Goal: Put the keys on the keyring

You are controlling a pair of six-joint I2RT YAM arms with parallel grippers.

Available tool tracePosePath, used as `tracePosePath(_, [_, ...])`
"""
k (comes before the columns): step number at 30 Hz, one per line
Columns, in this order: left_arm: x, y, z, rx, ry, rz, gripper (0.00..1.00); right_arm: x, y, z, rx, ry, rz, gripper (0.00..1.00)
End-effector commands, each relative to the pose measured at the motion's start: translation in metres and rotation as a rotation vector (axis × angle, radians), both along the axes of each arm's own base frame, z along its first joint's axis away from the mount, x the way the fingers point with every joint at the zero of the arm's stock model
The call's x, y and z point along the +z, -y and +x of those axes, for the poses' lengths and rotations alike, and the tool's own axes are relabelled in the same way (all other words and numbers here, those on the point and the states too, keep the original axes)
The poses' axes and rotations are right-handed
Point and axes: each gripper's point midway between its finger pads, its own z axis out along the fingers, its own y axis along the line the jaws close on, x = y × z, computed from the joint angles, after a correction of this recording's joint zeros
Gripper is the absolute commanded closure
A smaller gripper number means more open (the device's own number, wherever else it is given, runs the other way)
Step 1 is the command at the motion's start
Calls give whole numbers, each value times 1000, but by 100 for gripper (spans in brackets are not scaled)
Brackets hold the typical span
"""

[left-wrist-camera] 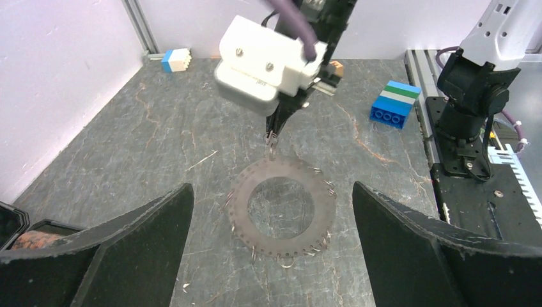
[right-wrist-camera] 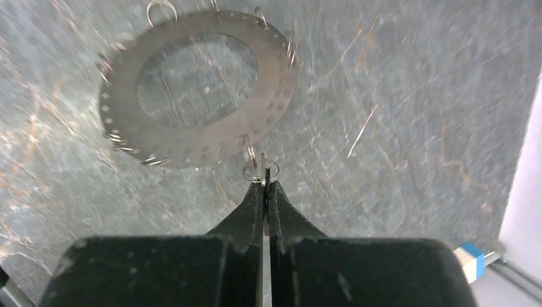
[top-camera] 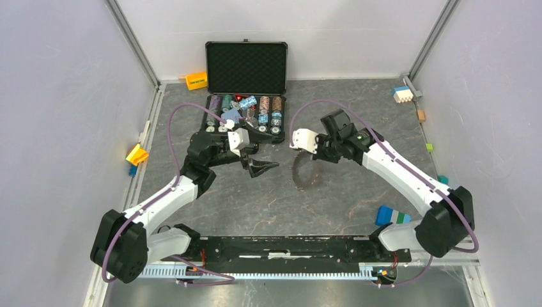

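One loop point(right-wrist-camera: 254, 169) at the keyring's point(right-wrist-camera: 192, 137) rim was pinched by the right gripper point(right-wrist-camera: 265, 182); the left gripper point(top-camera: 263, 168) was spread wide, leftward.

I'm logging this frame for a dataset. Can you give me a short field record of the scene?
right gripper: jaws shut on a loop at the keyring rim
left gripper: jaws open, empty, facing the keyring
keyring: lifted off the table
other loops: several along the rim
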Motion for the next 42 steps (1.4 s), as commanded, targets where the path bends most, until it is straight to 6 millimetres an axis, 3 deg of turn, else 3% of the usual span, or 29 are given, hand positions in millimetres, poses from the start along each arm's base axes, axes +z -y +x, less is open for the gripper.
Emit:
tracePosePath(1, [12,-1,3,13,12,-20,0,-25,28,9,10,-29,-95,100])
tracePosePath(10, [9,-1,-3,-16,10,-16,0,-92,90,3,-9,-200,-295,100])
tracePosePath(20, [8,-1,-6,-27,10,-14,0,-136,133,-2,-62,-291,-380,100])
tracePosePath(33, [9,0,-8,-37,13,-14,0,-160,162,-1,-113,-341,-432,88])
tracePosePath(42, [10,-3,-3,-1,24,-3,0,-161,175,12,-177,-338,-402,63])
